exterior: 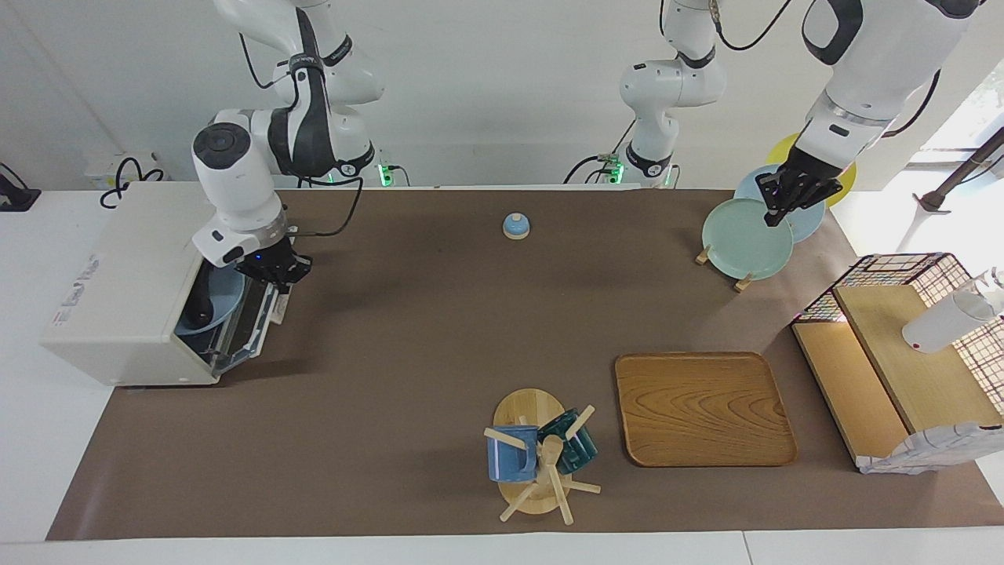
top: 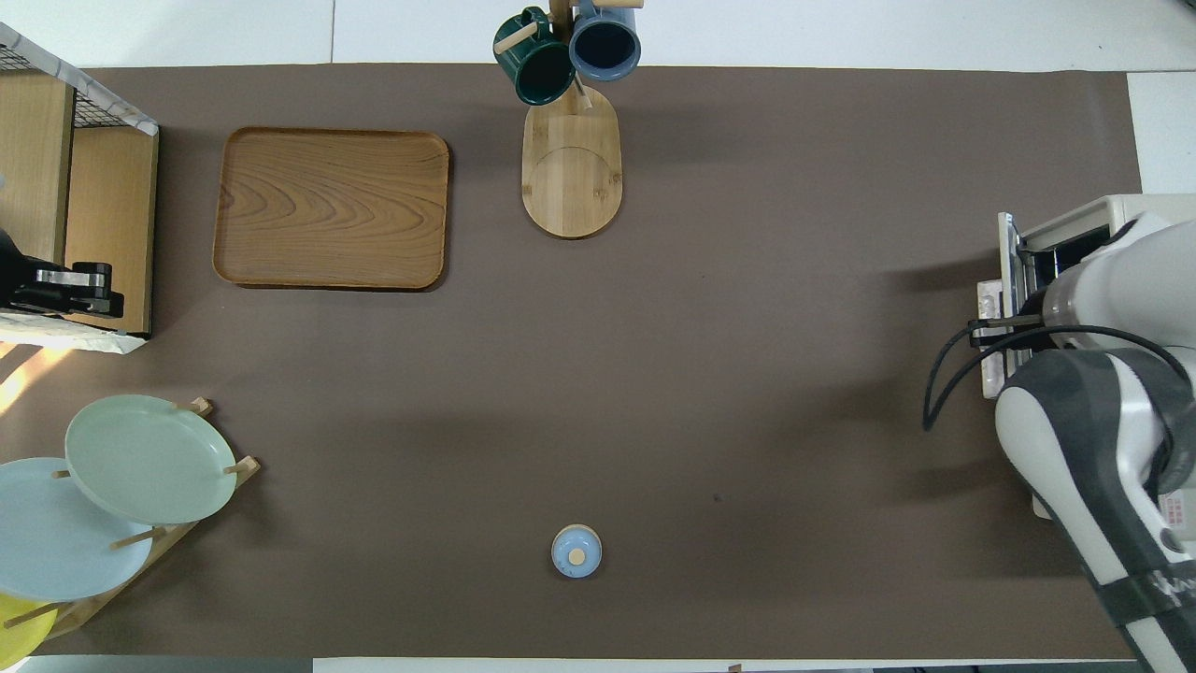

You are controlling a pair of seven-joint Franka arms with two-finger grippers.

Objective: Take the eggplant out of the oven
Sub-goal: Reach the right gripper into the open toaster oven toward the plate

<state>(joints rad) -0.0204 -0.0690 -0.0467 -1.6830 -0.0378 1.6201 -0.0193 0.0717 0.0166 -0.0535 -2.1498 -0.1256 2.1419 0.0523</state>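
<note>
Occlusions and cut-offs noted

Oven (exterior: pixel 118 298) interior mostly hidden; its dark contents cannot be identified. In the overhead view the right arm covers the oven, and the yellow plate (top: pixel 14 622) is cut by the edge.

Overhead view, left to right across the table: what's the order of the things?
Plate rack → wooden tray → mug tree → small blue bell → oven.
</note>
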